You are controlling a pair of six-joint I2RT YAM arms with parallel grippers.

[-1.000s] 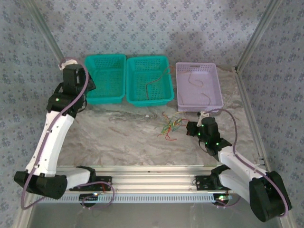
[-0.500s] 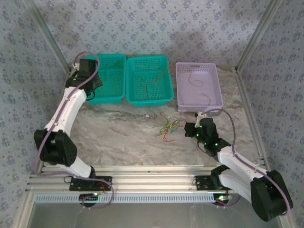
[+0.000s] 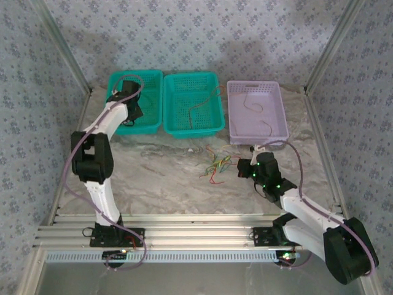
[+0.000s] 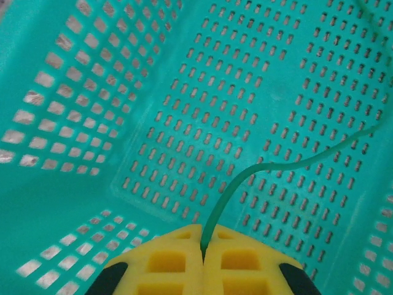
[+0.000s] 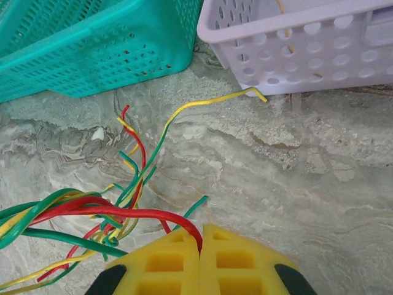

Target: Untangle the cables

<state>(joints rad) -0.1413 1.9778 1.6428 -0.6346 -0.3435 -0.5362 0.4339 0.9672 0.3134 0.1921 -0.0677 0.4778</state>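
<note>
Inside teal basket point(image 4: 92, 92), L end effector point(image 4: 202, 249) clamps green cable point(image 4: 258, 169); R end effector point(image 5: 201, 243) clamps red cable point(image 5: 141, 214).

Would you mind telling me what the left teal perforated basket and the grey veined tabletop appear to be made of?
Left teal perforated basket: probably moulded plastic, faintly glossy, given its even slots and sheen. Grey veined tabletop: marble-look, matt; stone or printed laminate, cannot tell.

Perforated teal plastic basket point(image 3: 147, 73), a 2nd matching teal basket point(image 3: 190, 74) and a lilac plastic basket point(image 3: 253, 83) line a marbled grey tabletop point(image 3: 153, 166).
</note>
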